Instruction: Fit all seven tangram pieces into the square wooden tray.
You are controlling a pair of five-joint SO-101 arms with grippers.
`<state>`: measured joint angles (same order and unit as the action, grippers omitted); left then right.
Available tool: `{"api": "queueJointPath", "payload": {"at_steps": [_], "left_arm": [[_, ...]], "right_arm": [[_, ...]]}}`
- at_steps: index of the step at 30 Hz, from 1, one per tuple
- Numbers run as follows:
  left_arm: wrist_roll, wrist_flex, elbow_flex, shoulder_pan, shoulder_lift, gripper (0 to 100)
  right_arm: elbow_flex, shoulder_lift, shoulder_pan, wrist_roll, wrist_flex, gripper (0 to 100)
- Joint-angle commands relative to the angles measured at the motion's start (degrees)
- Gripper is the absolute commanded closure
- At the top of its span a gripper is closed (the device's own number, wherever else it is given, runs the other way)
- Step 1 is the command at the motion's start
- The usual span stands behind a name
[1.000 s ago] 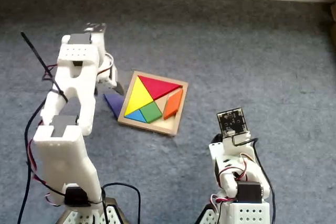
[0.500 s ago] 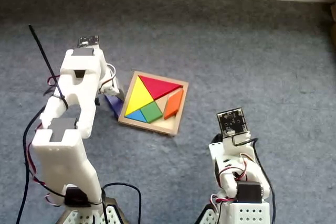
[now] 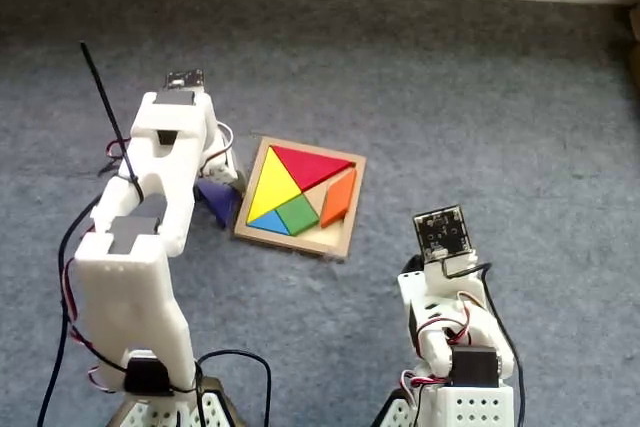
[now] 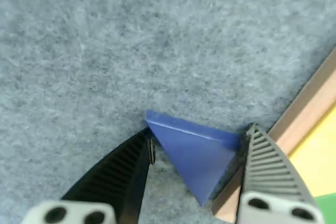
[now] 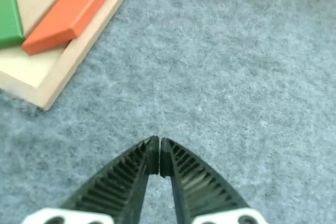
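The square wooden tray [image 3: 347, 234] lies mid-carpet and holds red [image 3: 312, 165], yellow [image 3: 270, 190], light blue, green and orange [image 3: 339, 197] pieces. A dark blue triangle [image 3: 214, 198] lies on the carpet against the tray's left edge. In the left wrist view this triangle [image 4: 197, 148] sits between the fingers of my left gripper [image 4: 199, 135], which touch its two corners, with the tray rim [image 4: 310, 106] just beside it. My right gripper [image 5: 159, 142] is shut and empty over carpet near a tray corner [image 5: 50, 95], beside the orange piece [image 5: 65, 17].
Grey carpet covers the whole surface. The left arm [image 3: 165, 177] stretches from the front left over the triangle. The right arm [image 3: 450, 327] is folded at the front right. Bare wood [image 3: 318, 190] shows inside the tray beside the orange piece.
The left arm has swung right toward the tray and come down around the blue triangle. The tray has slid slightly right. The right arm has not moved.
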<state>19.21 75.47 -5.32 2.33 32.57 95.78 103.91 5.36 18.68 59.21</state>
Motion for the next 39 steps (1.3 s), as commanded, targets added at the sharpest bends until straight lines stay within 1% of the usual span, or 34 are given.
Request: {"api": "queueJointPath", "payload": {"at_steps": [1, 5, 10, 13, 18, 20, 23, 25, 28, 30, 34, 39], "left_arm": [[0.26, 2.46, -2.95, -3.3, 1.54, 73], [0.09, 2.9, -2.95, -3.38, 1.71, 74], [-3.52, 2.64, -3.21, -3.38, 1.71, 82], [-4.75, 2.99, -3.21, -3.38, 1.54, 83], [-8.35, 3.87, -2.68, -3.38, -2.59, 83], [-9.58, 4.92, -2.68, -3.38, -4.88, 83], [-14.33, 6.33, -2.68, -3.38, -7.25, 83], [-16.18, 7.3, -2.68, -3.3, -7.52, 81], [-16.79, 8.7, -2.59, -3.03, -7.16, 74], [-16.88, 8.35, -1.27, -3.03, -6.55, 71], [-20.48, 8.18, 1.27, -3.3, -4.62, 71], [-20.57, 7.56, 1.36, -1.19, -3.91, 71]], "right_arm": [[8.66, -0.31, -0.66, -0.09, -0.66, 97.9], [8.66, -0.31, -0.66, -0.09, -0.66, 97.9], [8.66, -0.31, -0.75, -0.09, -0.66, 97.9], [8.66, -0.22, -2.42, -0.09, -0.75, 97.9], [8.66, -0.22, -2.51, -0.09, -0.84, 97.9], [8.66, -0.22, -2.51, -0.09, -0.84, 97.9], [8.66, -0.22, -2.51, -0.09, -0.84, 97.9], [8.66, -0.22, -2.51, -0.09, -0.84, 97.9], [8.66, -0.22, -2.51, -0.09, -0.84, 97.9], [8.66, -0.22, -2.51, -0.09, -0.84, 97.9], [8.66, -0.22, -2.51, -0.09, -0.84, 97.9], [8.66, -0.22, -2.51, -0.09, -0.84, 97.9]]}}
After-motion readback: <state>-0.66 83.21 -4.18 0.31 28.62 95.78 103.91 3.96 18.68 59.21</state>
